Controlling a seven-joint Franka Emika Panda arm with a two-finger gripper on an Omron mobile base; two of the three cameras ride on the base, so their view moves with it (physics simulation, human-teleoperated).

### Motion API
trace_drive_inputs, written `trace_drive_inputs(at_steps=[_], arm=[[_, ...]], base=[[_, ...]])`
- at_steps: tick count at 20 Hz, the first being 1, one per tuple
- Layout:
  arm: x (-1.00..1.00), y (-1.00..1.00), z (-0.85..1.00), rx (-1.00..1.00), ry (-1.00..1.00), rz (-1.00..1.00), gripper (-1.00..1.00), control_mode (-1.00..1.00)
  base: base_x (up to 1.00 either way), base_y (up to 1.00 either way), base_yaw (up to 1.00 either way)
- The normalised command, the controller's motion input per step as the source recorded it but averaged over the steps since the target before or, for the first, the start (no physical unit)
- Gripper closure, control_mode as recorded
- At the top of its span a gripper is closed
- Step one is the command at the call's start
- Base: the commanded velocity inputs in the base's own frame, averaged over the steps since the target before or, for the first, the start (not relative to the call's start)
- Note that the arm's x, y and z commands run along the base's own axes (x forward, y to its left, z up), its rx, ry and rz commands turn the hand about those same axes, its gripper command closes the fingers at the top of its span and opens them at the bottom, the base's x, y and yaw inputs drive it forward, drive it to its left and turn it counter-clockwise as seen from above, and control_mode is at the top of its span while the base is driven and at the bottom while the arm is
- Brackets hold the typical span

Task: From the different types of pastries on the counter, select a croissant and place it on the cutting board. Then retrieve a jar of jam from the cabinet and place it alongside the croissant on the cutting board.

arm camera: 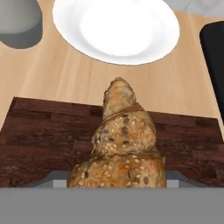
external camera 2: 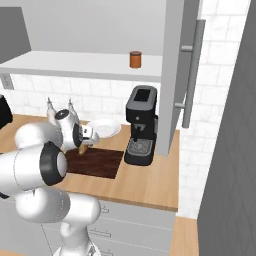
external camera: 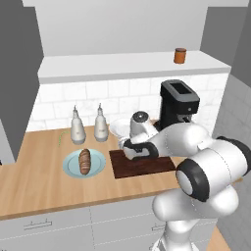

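The croissant, golden and seeded, sits between my fingers, whose tips show on both sides of it in the hand view. My gripper is shut on it and points down over the back edge of the dark cutting board. Whether the croissant touches the board I cannot tell. The other pastry, a dark ridged loaf, lies on a blue plate to the board's left. The orange-brown jar of jam stands on the white cabinet shelf, high at the back right.
A white plate lies on the counter just behind the board. A black coffee machine stands right of it. Two white-grey bottles stand at the back left. An open cabinet door hangs to the right of the machine.
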Motion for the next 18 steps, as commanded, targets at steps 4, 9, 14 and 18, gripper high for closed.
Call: trace_drive_inputs(at_steps=[4, 9, 14, 18], arm=[[-0.01, 0.0, -0.75, -0.01, -0.04, 0.0, 1.0, -1.0], [0.05, 0.0, -0.69, 0.0, 0.0, -0.02, 1.0, -1.0], [0.3, 0.0, -0.4, 0.0, 0.0, -0.07, 1.0, -1.0], [0.09, 0.0, -0.51, 0.0, 0.0, -0.03, 1.0, -1.0]], base=[[0.0, 0.0, 0.0], [0.0, 0.0, 0.0], [0.0, 0.0, 0.0], [0.0, 0.0, 0.0]])
